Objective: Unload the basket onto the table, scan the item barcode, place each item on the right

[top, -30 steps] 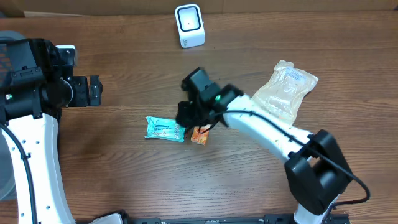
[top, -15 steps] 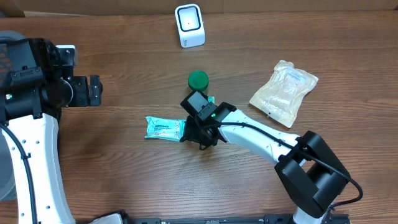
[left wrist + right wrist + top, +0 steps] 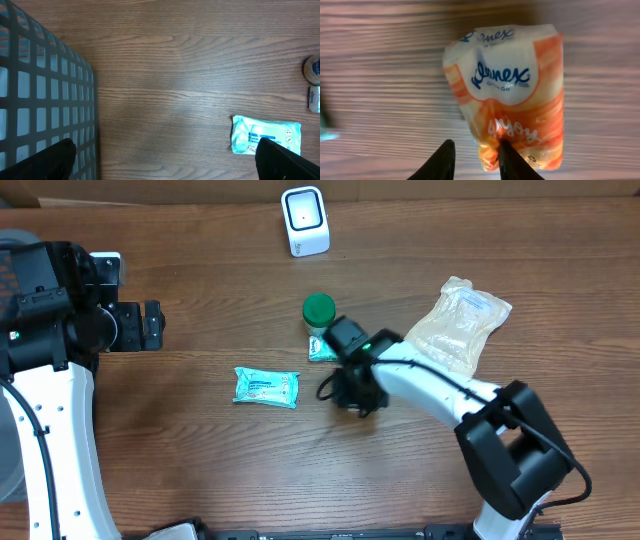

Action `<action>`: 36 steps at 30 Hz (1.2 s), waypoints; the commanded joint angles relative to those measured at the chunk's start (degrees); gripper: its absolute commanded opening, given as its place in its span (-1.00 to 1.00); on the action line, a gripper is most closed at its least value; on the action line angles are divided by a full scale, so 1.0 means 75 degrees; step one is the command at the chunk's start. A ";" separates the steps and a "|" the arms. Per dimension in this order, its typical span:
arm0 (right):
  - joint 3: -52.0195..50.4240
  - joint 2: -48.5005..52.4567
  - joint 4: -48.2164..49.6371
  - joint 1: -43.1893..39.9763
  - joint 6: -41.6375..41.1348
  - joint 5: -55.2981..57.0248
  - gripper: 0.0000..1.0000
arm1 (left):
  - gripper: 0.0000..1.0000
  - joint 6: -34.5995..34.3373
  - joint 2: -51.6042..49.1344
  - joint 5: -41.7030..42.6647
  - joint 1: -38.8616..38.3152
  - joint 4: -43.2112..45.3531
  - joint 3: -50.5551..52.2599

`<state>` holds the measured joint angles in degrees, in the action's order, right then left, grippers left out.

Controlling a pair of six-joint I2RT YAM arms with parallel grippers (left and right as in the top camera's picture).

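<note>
tissue pack [image 3: 510, 95] | orange-white, clamped at its lower edge in right claw [image 3: 476, 146], reaching ahead of the fingers | left claw [image 3: 167, 162] spread wide and empty, blue packet [image 3: 265, 136] just beside one finger

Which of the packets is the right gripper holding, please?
The orange Kleenex pack, pinched in the right gripper; the teal pack and clear bag lie untouched.

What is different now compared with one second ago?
The right gripper, shut on the orange tissue pack, has carried it to the right, away from the teal pack. The teal pack, scanner, clear bag and open left gripper stayed in place.
</note>
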<state>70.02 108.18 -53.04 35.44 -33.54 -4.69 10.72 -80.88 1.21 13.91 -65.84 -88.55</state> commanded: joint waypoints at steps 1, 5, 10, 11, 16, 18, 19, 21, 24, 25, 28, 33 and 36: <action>0.0256 -0.0093 -0.0323 -0.0603 0.3048 -0.0108 -0.24 | 1.00 0.0117 0.0085 -0.0020 0.0041 0.0006 -0.0178; 0.0297 -0.0093 -0.0437 -0.0705 0.5371 -0.0353 -0.17 | 1.00 0.0117 0.0085 -0.0020 0.0041 0.0006 -0.0178; 0.0924 -0.0099 -0.0892 -0.0644 0.6851 -0.0201 -0.45 | 1.00 0.0117 0.0085 -0.0020 0.0041 0.0006 -0.0178; 0.1157 -0.0117 -0.1061 -0.0644 0.6834 -0.0216 -0.50 | 0.99 0.0117 0.0085 -0.0020 0.0041 0.0006 -0.0178; 0.2661 -0.0251 -0.1830 -0.0743 0.6846 -0.0087 -0.31 | 0.99 0.0117 0.0085 -0.0020 0.0041 0.0006 -0.0178; 0.2841 -0.0251 -0.1652 -0.0813 0.6120 0.0143 -0.01 | 0.99 0.0117 0.0085 -0.0020 0.0041 0.0006 -0.0178; 0.2833 -0.0251 -0.1475 -0.0868 0.5590 0.0227 -0.06 | 0.99 0.0117 0.0085 -0.0020 0.0041 0.0006 -0.0178; 0.2637 -0.0219 -0.0968 -0.1102 0.3631 0.0254 -0.13 | 0.99 0.0117 0.0085 -0.0020 0.0041 0.0006 -0.0178; 0.1982 -0.0213 -0.0431 -0.1448 0.1163 0.0254 0.03 | 1.00 0.0117 0.0085 -0.0020 0.0041 0.0006 -0.0178; 0.1754 -0.0213 -0.0224 -0.1521 0.0758 0.0251 0.05 | 0.99 0.0117 0.0085 -0.0020 0.0041 0.0006 -0.0178; 0.0898 -0.0213 0.0600 -0.1652 -0.0131 0.0216 0.45 | 0.99 0.0117 0.0085 -0.0020 0.0041 0.0006 -0.0178; 0.0335 -0.0213 0.1011 -0.1623 -0.0128 -0.0207 1.00 | 0.99 0.0117 0.0085 -0.0023 0.0044 0.0006 -0.0178; 0.0297 -0.0213 0.1037 -0.1542 -0.0006 -0.0376 0.86 | 1.00 0.0117 0.0085 -0.0023 0.0041 0.0006 -0.0178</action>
<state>72.69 107.53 -45.84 23.05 -32.25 -5.58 10.72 -80.88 1.21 13.91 -65.82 -88.55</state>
